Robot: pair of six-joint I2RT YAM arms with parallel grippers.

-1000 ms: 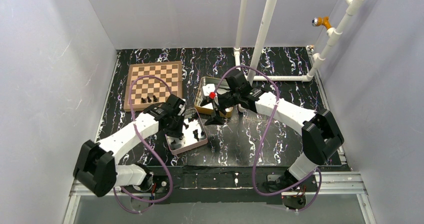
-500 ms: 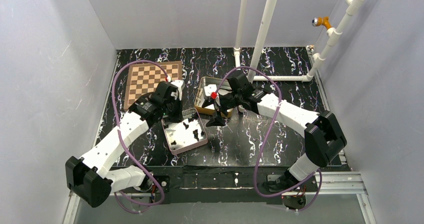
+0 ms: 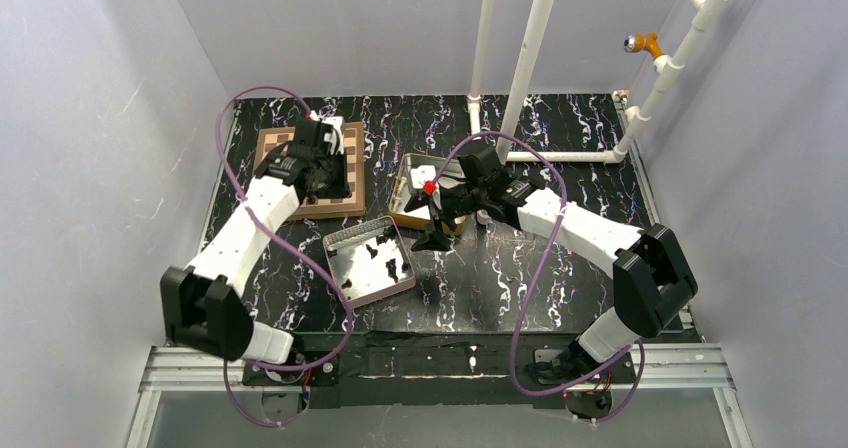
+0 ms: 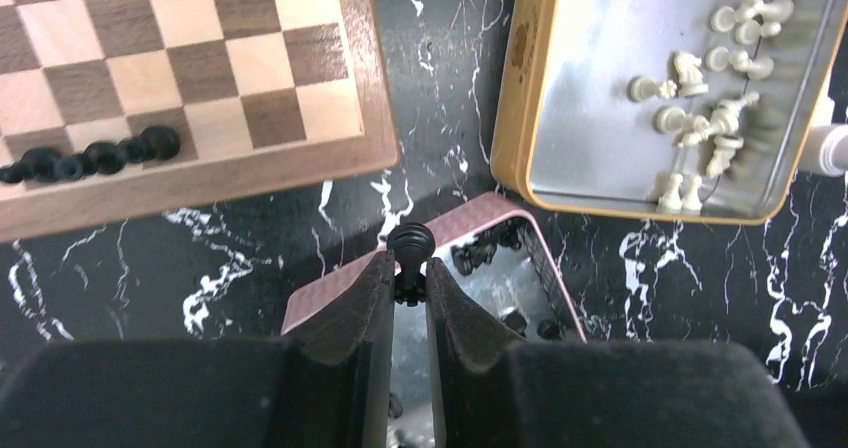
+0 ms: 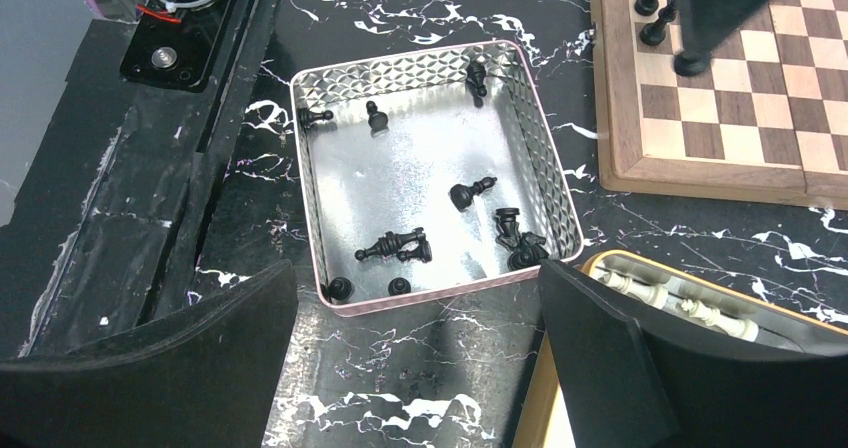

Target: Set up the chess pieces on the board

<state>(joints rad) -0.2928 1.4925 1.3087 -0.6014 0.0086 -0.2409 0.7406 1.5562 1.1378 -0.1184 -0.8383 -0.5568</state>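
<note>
Step in hand: placing 1 black pawn.

Left gripper (image 4: 408, 273): narrow, pinching the black pawn (image 4: 411, 240) near its top, upright, base clear of the fingertips. The top view puts this gripper over the board (image 4: 378, 118), so the pawn hangs above the board, not yet set down.

A short row of black pieces (image 4: 95, 158) stands along the board's edge rank, nearly touching; count unclear.

Right gripper (image 5: 415, 280): wide, holding nothing, off the board, over the gold tin's front edge, right of the pink tin (image 5: 298, 178) just beside the board's corner. Gold tin (image 4: 513, 88), with white pieces, also lies beside the board.

Method (judgement):
- Descend straight over the free square next to the row's end.
- Seat the base flat before releasing.
- Open only slightly, then lift vertically.

Risk: the row is tight, so sideways drift could topple neighbours.
</note>
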